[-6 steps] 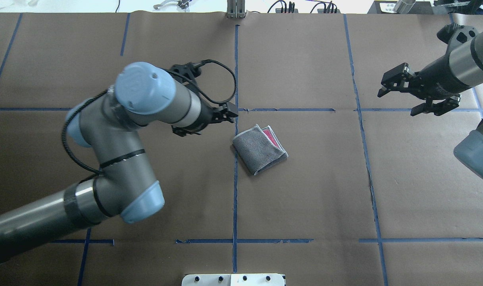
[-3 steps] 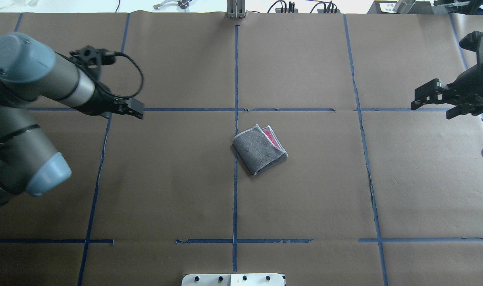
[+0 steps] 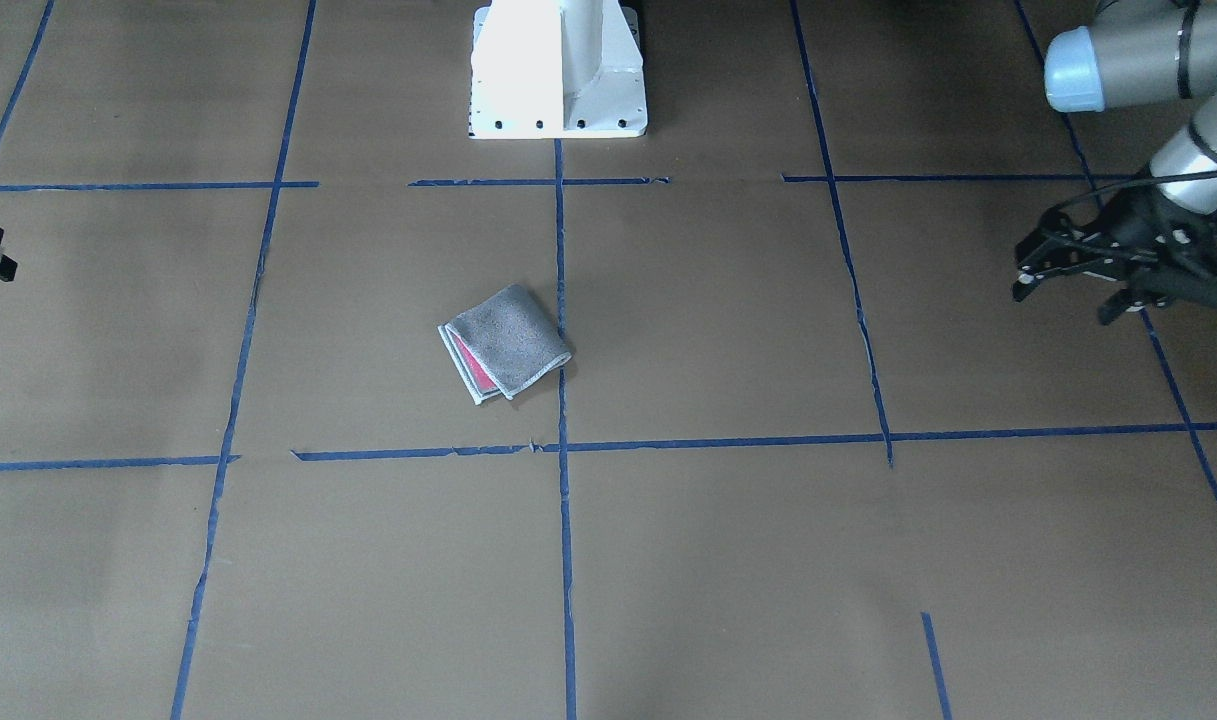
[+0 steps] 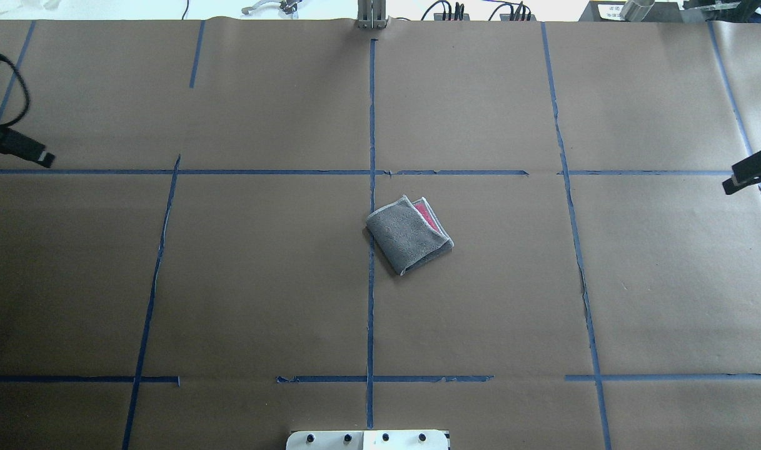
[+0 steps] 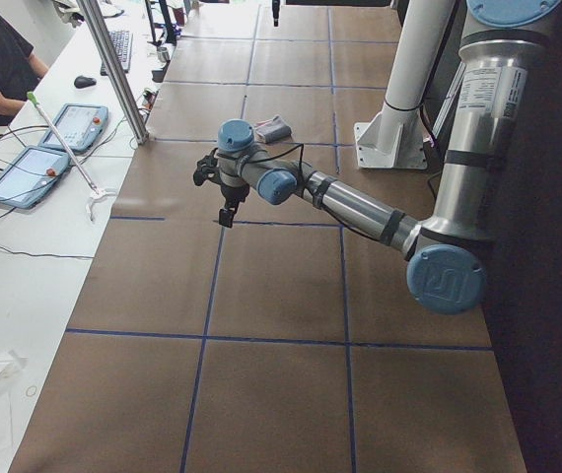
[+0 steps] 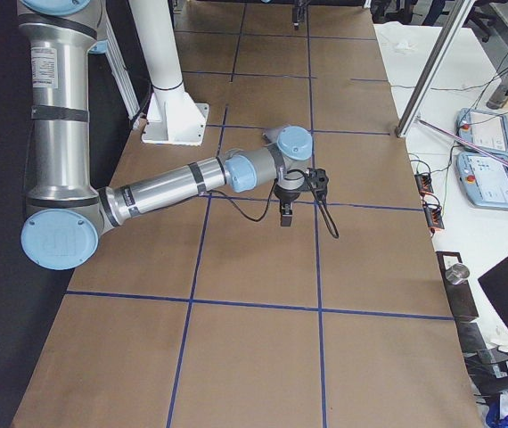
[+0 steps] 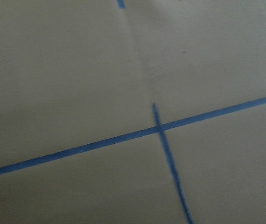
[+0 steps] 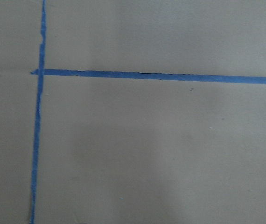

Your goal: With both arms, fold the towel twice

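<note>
The towel [image 4: 409, 234] lies folded into a small square near the table's middle, grey face up, with a strip of pink and pale edging along its far right side. It also shows in the front-facing view [image 3: 505, 343]. My left gripper [image 3: 1063, 303] is open and empty, hovering far to the towel's left, and only a finger of it shows at the overhead view's left edge [image 4: 24, 150]. My right gripper [image 4: 752, 172] is far to the right. One finger shows at the frame's edge with nothing against it, so it looks open. Neither gripper touches the towel.
Brown paper with a grid of blue tape lines [image 4: 371, 172] covers the table. The white pedestal base [image 3: 558, 65] stands at the robot's side. Tablets and cables [image 5: 59, 138] lie on a white bench beyond the far edge. Both wrist views show only paper and tape.
Both arms have swung outward away from the towel, the left to the table's left edge and the right to the right edge. The towel has not moved.
</note>
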Tool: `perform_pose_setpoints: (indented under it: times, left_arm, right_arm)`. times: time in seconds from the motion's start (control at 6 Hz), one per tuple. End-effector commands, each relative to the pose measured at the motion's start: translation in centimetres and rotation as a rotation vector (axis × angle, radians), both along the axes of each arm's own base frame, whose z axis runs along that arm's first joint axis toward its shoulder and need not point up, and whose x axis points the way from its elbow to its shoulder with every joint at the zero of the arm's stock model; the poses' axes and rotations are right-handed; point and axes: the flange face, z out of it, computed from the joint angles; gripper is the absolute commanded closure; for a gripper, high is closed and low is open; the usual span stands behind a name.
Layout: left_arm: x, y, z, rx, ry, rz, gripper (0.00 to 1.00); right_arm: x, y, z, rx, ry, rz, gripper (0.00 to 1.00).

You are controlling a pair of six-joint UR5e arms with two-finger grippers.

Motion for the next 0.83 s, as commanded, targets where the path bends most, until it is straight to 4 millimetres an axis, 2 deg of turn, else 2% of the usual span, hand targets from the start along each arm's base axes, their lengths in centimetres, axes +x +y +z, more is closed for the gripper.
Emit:
perform_pose_setpoints:
  times: [0.0,0.17,0.33,0.5,0.67]
  left_arm:
    - [-10.7,2.2,7.0,0.02,-0.097,0.08,0.0]
    - [-15.8,3.5,9.8,-0.06,-0.12,0.076,0.0]
    - [-18.6,5.5,12.7,-0.163,-0.119,0.072,0.0]
    - [-19.7,11.1,16.4,-0.241,-0.108,0.072,0.0]
    - [-19.3,11.8,16.5,-0.275,-0.047,0.061,0.0]
  right_arm:
    - [5.9,2.6,5.9,0.048,0.026,-0.045,0.0]
    - [7.1,2.7,7.7,0.045,0.031,-0.048,0.0]
    - [8.1,2.5,9.2,0.037,0.033,-0.043,0.0]
    - [8.2,2.4,9.3,0.037,0.033,-0.041,0.0]
    - [8.2,2.4,9.3,0.034,0.034,-0.041,0.0]
